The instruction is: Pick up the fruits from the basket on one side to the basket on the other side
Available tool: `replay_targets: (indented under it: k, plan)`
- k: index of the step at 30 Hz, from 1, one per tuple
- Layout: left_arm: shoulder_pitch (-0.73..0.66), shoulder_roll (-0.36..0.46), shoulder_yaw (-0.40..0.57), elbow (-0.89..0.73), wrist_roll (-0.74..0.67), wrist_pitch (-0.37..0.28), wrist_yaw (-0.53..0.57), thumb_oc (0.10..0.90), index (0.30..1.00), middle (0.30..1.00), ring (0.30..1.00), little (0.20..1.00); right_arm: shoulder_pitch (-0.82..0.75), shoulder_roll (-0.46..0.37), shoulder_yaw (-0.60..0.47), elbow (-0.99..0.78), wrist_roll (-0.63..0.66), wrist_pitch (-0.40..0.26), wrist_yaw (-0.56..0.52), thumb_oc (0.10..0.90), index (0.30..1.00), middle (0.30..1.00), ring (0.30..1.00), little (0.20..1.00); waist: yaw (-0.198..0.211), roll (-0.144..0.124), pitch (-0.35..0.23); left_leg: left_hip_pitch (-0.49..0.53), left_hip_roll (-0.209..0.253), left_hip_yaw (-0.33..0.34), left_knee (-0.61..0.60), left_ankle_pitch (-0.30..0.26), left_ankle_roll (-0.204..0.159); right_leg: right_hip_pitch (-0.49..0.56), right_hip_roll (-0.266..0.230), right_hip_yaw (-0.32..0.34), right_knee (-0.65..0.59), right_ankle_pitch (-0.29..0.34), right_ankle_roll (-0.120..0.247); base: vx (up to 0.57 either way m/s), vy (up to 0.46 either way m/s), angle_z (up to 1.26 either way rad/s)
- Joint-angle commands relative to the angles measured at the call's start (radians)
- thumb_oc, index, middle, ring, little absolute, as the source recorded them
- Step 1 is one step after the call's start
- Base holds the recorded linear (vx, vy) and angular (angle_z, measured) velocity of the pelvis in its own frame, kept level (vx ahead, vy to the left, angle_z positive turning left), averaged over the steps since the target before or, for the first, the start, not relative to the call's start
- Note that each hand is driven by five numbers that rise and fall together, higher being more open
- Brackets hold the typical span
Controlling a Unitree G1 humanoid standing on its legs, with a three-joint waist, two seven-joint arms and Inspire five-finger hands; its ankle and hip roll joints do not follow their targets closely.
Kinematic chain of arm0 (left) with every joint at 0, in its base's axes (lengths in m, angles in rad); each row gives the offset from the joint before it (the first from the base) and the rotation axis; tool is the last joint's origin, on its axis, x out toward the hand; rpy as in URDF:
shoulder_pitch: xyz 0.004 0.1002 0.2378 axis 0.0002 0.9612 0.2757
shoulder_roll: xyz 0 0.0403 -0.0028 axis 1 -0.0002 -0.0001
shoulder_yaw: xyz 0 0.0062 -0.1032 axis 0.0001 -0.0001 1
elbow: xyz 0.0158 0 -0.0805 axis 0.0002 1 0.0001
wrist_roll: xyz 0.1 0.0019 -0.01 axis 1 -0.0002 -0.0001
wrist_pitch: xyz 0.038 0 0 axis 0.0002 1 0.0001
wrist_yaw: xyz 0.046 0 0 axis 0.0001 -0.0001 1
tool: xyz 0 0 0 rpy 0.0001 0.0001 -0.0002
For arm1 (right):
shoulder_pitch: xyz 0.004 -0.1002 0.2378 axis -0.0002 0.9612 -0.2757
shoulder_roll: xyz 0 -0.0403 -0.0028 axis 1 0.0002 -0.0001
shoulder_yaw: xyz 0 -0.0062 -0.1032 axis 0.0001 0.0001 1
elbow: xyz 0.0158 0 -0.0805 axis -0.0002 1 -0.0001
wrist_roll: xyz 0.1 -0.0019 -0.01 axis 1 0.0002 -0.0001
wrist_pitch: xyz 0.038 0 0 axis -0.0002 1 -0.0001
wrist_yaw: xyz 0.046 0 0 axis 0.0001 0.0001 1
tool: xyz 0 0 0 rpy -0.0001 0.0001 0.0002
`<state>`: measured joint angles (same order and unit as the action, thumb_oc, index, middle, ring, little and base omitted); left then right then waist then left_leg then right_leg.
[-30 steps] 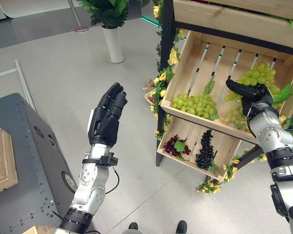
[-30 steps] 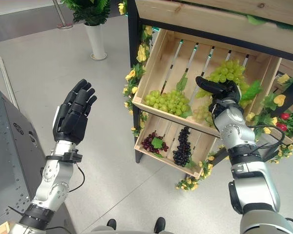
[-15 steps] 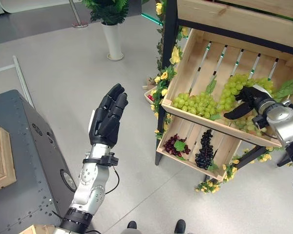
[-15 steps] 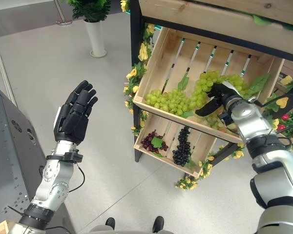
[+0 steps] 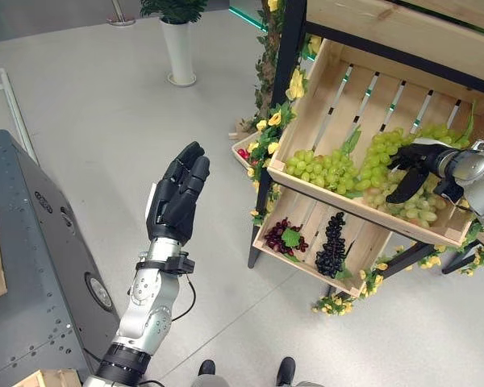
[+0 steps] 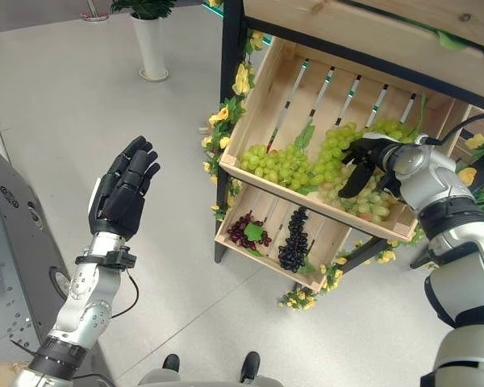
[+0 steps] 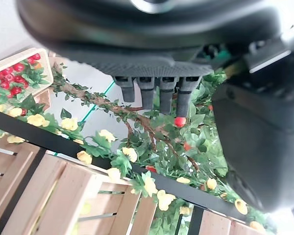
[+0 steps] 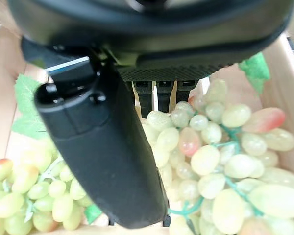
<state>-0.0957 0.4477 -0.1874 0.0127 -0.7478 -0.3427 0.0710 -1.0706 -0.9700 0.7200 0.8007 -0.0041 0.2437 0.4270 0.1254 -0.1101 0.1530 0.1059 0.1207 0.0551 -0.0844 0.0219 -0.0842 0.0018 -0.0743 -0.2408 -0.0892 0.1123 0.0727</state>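
Right hand (image 5: 410, 165) reaches into the upper wooden crate (image 5: 331, 76) of the display shelf, over the green grapes; in the eye views its thumb points down across the front of a bunch of green grapes (image 5: 385, 153) and its fingers lie on top of that bunch; the right wrist view shows the thumb (image 8: 105, 147) long and straight and the fingers (image 8: 159, 95) straight above pale green grapes (image 8: 210, 161); the hand is spread, not closed, and nothing is held in it. Whether the fingers actually touch the grapes cannot be told.

A second bunch of green grapes (image 5: 321, 169) lies at the left of the same crate, apart from the hand; a further heap (image 5: 423, 208) lies at the crate's front right edge, just below the hand.

Lower crate (image 5: 363, 242) sits directly beneath; it holds a dark red bunch (image 5: 282, 238) with a green leaf on it, and a black bunch (image 5: 332, 246) beside it to the right.

Left hand (image 5: 177, 193) is raised over the grey floor, well apart from the shelf, palm turned toward the shelf, fingers straight and held together; it holds nothing; the left wrist view shows its fingers (image 7: 154, 90) straight before a garland of yellow flowers (image 7: 137, 171).

Yellow flowers (image 5: 274, 121) run down the black post at the shelf's left; a white planter (image 5: 180, 52) stands on the floor behind; a grey metal table (image 5: 32, 274) stands at the robot's left.
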Motion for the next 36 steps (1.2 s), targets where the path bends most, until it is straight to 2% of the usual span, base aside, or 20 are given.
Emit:
replay_targets:
  k: [1, 4, 7, 12, 15, 20, 21, 27, 30, 31, 33, 36]
  plan:
    - [-0.112, 0.068, -0.027, -0.107, 0.056, -0.063, -0.045, 0.800, 0.900, 0.900, 0.900, 0.900, -0.228, -0.127, 0.093, 0.046, -0.103, 0.005, 0.067, 0.800, 0.900, 0.900, 0.900, 0.900, -0.010, -0.052, -0.103, -0.062, -0.016, 0.012, -0.003, 0.005, 0.003, 0.079, -0.076, 0.017, 0.002, -0.042, 0.077, 0.00, 0.000, 0.00]
    - [-0.109, 0.073, -0.021, -0.118, 0.058, -0.057, -0.049, 0.800, 0.900, 0.900, 0.900, 0.900, -0.226, -0.133, 0.129, 0.037, -0.119, 0.000, 0.161, 0.800, 0.900, 0.900, 0.900, 0.900, -0.012, -0.056, -0.099, -0.060, -0.016, 0.016, -0.003, 0.005, 0.003, 0.079, -0.075, 0.019, 0.002, -0.040, 0.077, 0.00, 0.000, 0.00]
    - [-0.109, 0.075, -0.018, -0.121, 0.063, -0.051, -0.051, 0.800, 0.900, 0.900, 0.900, 0.900, -0.228, -0.128, 0.166, 0.037, -0.099, -0.005, 0.307, 0.800, 0.900, 0.900, 0.900, 0.900, -0.015, -0.060, -0.098, -0.056, -0.016, 0.022, -0.003, 0.004, 0.001, 0.080, -0.074, 0.023, 0.002, -0.040, 0.078, -0.01, -0.005, -0.03]
    - [-0.115, 0.071, -0.018, -0.117, 0.072, -0.052, -0.049, 0.800, 0.900, 0.900, 0.900, 0.900, -0.229, -0.120, 0.189, 0.025, -0.082, 0.013, 0.401, 0.800, 0.900, 0.900, 0.900, 0.900, -0.022, -0.066, -0.100, -0.055, -0.018, 0.028, -0.003, 0.004, 0.000, 0.079, -0.072, 0.028, 0.002, -0.038, 0.079, 0.00, 0.000, 0.00]
    - [-0.113, 0.066, -0.021, -0.117, 0.085, -0.058, -0.044, 0.800, 0.900, 0.900, 0.900, 0.900, -0.225, -0.116, 0.193, 0.017, -0.023, 0.026, 0.452, 0.800, 0.900, 0.900, 0.900, 0.900, -0.026, -0.067, -0.102, -0.054, -0.017, 0.033, -0.003, 0.004, -0.001, 0.077, -0.071, 0.032, 0.002, -0.038, 0.078, 0.00, 0.000, 0.00]
    - [-0.111, 0.063, -0.018, -0.121, 0.096, -0.060, -0.038, 0.800, 0.900, 0.900, 0.900, 0.900, -0.182, -0.100, 0.144, -0.033, 0.093, 0.071, 0.445, 0.800, 0.900, 0.900, 0.900, 0.900, -0.031, -0.066, -0.104, -0.053, -0.018, 0.039, -0.003, 0.003, -0.002, 0.076, -0.069, 0.037, 0.002, -0.038, 0.076, -0.01, -0.001, -0.04]
    - [-0.109, 0.064, -0.015, -0.115, 0.094, -0.067, -0.045, 0.800, 0.900, 0.900, 0.900, 0.900, -0.158, -0.093, 0.108, -0.060, 0.137, 0.097, 0.437, 0.800, 0.900, 0.900, 0.900, 0.900, -0.033, -0.063, -0.104, -0.052, -0.018, 0.039, -0.003, 0.002, -0.002, 0.077, -0.068, 0.038, 0.002, -0.039, 0.075, -0.01, 0.001, -0.04]
    - [-0.097, 0.070, -0.006, -0.111, 0.090, -0.085, -0.055, 0.800, 0.900, 0.900, 0.900, 0.900, -0.073, -0.095, 0.019, -0.117, 0.237, 0.120, 0.422, 0.800, 0.900, 0.900, 0.900, 0.900, -0.038, -0.057, -0.104, -0.049, -0.018, 0.043, -0.003, 0.000, -0.003, 0.081, -0.067, 0.040, 0.002, -0.043, 0.073, 0.00, 0.000, -0.01]
    - [-0.089, 0.067, -0.005, -0.101, 0.092, -0.103, -0.057, 0.800, 0.900, 0.900, 0.900, 0.900, -0.017, -0.105, -0.039, -0.175, 0.343, 0.091, 0.369, 0.800, 0.900, 0.900, 0.900, 0.900, -0.046, -0.053, -0.104, -0.048, -0.017, 0.044, -0.003, -0.003, -0.005, 0.082, -0.066, 0.043, 0.003, -0.046, 0.072, -0.01, 0.001, -0.03]
    - [-0.085, 0.064, -0.003, -0.096, 0.092, -0.111, -0.060, 0.800, 0.900, 0.900, 0.900, 0.900, 0.002, -0.108, -0.060, -0.209, 0.379, 0.099, 0.342, 0.800, 0.900, 0.900, 0.900, 0.900, -0.049, -0.050, -0.103, -0.048, -0.017, 0.044, -0.003, -0.003, -0.005, 0.082, -0.066, 0.044, 0.004, -0.047, 0.072, -0.01, 0.007, -0.04]
    - [-0.073, 0.062, 0.008, -0.094, 0.087, -0.118, -0.071, 0.800, 0.900, 0.900, 0.900, 0.900, 0.069, -0.107, -0.127, -0.268, 0.422, 0.116, 0.259, 0.800, 0.900, 0.900, 0.900, 0.900, -0.053, -0.046, -0.102, -0.046, -0.016, 0.045, -0.003, -0.005, -0.005, 0.083, -0.066, 0.046, 0.006, -0.050, 0.071, 0.00, 0.005, -0.02]
    - [-0.059, 0.057, 0.024, -0.097, 0.084, -0.121, -0.079, 0.800, 0.900, 0.900, 0.900, 0.900, 0.183, -0.092, -0.234, -0.350, 0.489, 0.104, 0.140, 0.800, 0.900, 0.900, 0.900, 0.900, -0.062, -0.036, -0.101, -0.043, -0.015, 0.049, -0.003, -0.006, -0.004, 0.083, -0.066, 0.051, 0.008, -0.053, 0.070, 0.00, 0.009, -0.04]
